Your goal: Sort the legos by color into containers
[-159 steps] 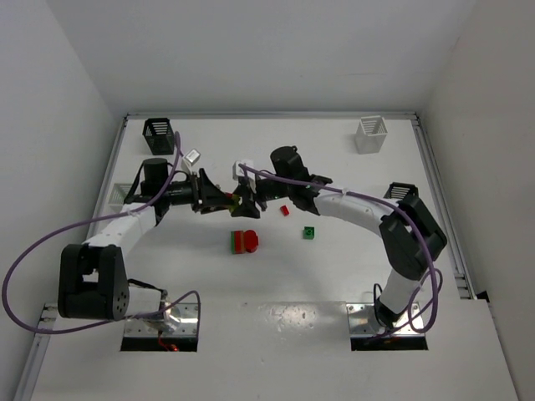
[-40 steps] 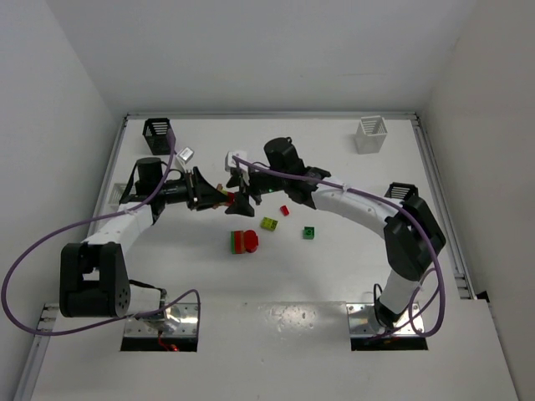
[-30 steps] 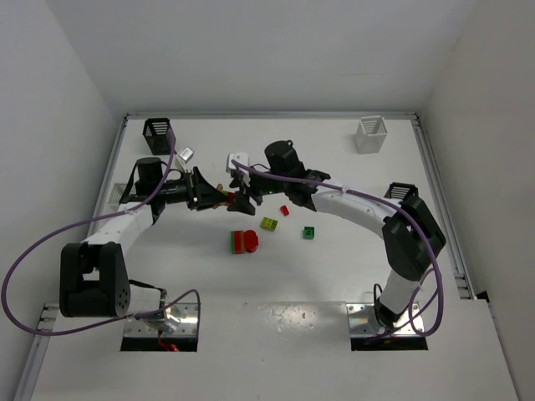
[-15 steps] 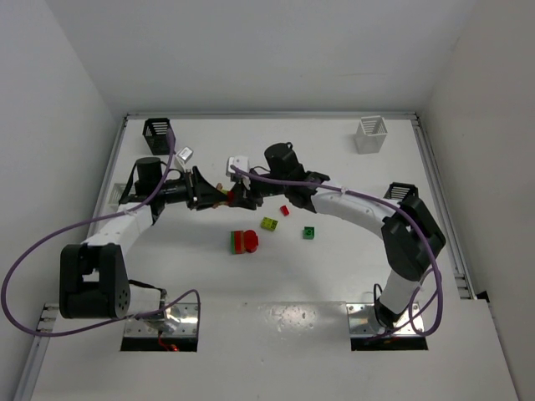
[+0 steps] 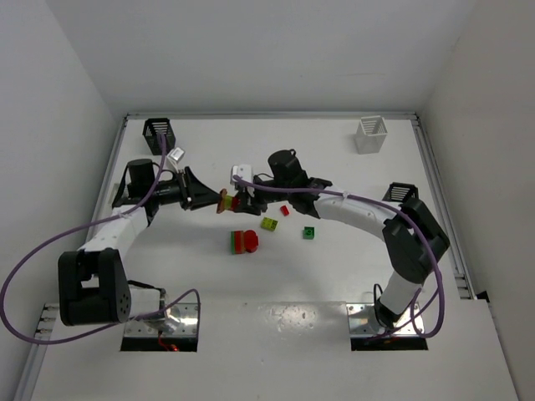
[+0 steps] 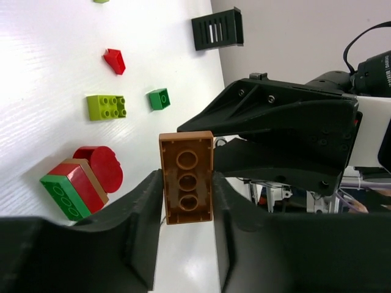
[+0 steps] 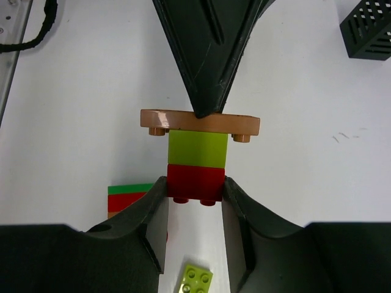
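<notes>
- My left gripper [image 6: 187, 182] is closed narrow on a brown plate [image 7: 200, 122].
- My right gripper [image 7: 195, 183] is clamped on a red brick [image 7: 194, 174]. A yellow-green brick [image 7: 197, 146] sits between that red brick and the brown plate. The three are joined in one stack, held between both grippers above the counter [image 5: 276, 284].
- The counter is white and flat, with a raised rail [image 5: 435, 192] along its edges. Plain white walls close it in at the left, far and right sides.
- Loose pieces lie on the counter near the grippers: a small red piece [image 5: 284, 210], a loose yellow-green brick [image 5: 269, 223], a green cube [image 5: 309, 233], and a red-and-green stack [image 5: 244, 242] touching a round red piece [image 6: 105, 166].
- A black basket [image 5: 159, 131] stands at the far left corner and a white basket [image 5: 371, 134] at the far right corner. A second black basket [image 5: 401, 192] stands at the right edge, partly hidden by my right arm.
- Two metal base plates [image 5: 389, 322] sit at the near edge, and purple cables [image 5: 33, 259] trail from both arms.
</notes>
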You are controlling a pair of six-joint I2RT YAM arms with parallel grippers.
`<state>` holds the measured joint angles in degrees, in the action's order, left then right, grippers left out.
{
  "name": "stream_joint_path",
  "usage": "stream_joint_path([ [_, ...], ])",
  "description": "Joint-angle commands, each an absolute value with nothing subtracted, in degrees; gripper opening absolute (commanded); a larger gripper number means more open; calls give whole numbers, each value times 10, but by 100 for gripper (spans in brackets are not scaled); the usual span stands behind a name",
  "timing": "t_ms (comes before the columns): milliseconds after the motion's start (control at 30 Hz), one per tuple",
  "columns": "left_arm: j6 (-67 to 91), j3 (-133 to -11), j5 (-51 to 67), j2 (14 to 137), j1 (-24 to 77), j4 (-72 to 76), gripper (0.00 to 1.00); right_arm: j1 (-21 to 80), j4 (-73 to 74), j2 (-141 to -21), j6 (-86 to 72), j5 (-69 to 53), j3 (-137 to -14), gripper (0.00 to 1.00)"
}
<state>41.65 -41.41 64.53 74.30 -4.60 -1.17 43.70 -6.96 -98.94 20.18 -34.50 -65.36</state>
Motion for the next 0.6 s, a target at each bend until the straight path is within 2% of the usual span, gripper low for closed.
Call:
stream_joint_path([
  [0, 405, -410, 654, 708, -51, -1, 34, 436, -75, -964, 219, -350, -650, 2],
  [100, 405, -410, 654, 708, -51, -1, 34, 436, -75, -964, 219, -350, -650, 2],
  [167, 410, -410, 654, 714, -51, -1, 41, 436, -75, -964, 219, -350, -650, 2],
  [300, 410, -410, 654, 719, -51, -1, 61, 436, -69, -964, 224, -350, -657, 2],
  [567, 410, -410, 636, 724, -35, -1, 62, 436, -63, -969, 224, -350, -668, 2],
])
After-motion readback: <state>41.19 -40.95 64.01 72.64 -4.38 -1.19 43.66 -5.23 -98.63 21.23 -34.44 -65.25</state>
